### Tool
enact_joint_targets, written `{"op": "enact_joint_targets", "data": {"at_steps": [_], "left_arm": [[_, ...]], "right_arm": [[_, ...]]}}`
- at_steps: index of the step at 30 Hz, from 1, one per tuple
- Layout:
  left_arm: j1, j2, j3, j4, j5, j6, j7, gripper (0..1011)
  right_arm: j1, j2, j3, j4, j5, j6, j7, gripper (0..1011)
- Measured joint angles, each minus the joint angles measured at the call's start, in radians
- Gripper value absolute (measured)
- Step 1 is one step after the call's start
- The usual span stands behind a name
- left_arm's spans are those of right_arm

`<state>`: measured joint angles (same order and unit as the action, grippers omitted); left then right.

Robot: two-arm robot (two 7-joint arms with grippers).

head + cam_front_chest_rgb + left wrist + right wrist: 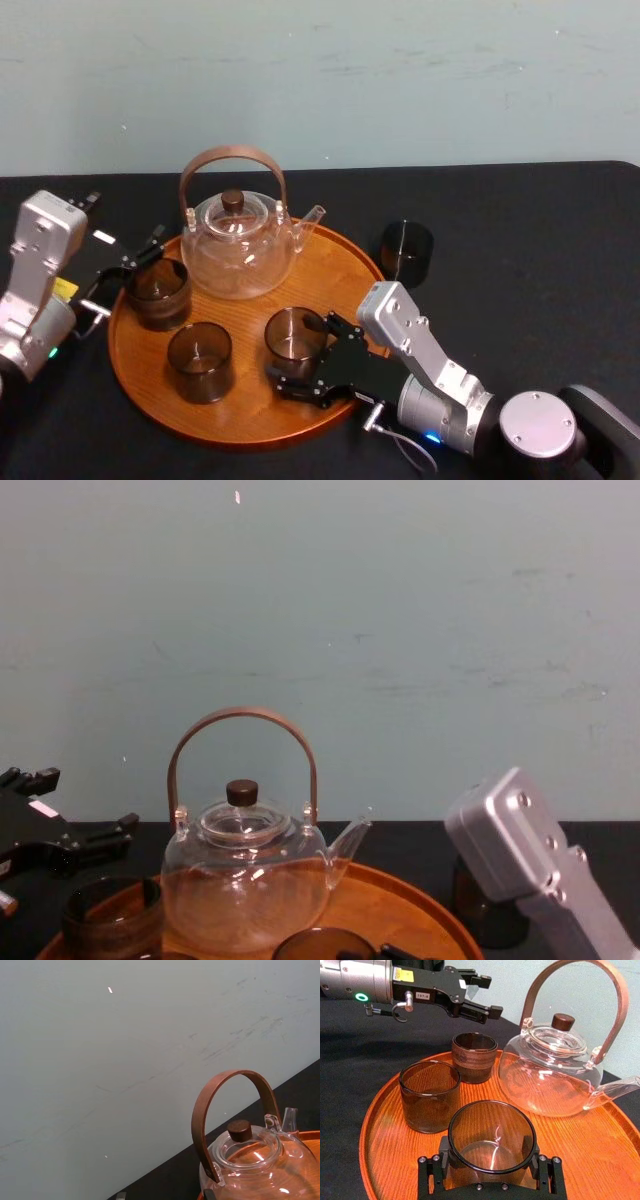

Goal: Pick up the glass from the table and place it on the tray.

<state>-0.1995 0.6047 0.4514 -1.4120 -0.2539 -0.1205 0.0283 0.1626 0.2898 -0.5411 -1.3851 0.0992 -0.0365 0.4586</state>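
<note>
Smoky glass [492,1145] on tray [380,1115], gripped by right pincer [490,1162]; left pincer [487,995] spread, near ribbed cup [474,1057].

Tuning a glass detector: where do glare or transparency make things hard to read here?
Right wrist view: white highlights streak the teapot, tray grain showing through; reflections curl inside the gripped glass in the right claw. Head view: the table glass nearly merges with the black tabletop; left claw hovers by the leftmost cup.
</note>
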Motion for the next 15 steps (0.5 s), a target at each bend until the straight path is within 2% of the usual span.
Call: {"op": "enact_joint_targets", "data": {"at_steps": [15], "left_arm": [[0.0,0.0,0.0,0.0,0.0,0.0,0.0,1001]], "right_arm": [[0.002,-0.001,-0.001,0.003,0.0,0.006,-0.003,916]]}}
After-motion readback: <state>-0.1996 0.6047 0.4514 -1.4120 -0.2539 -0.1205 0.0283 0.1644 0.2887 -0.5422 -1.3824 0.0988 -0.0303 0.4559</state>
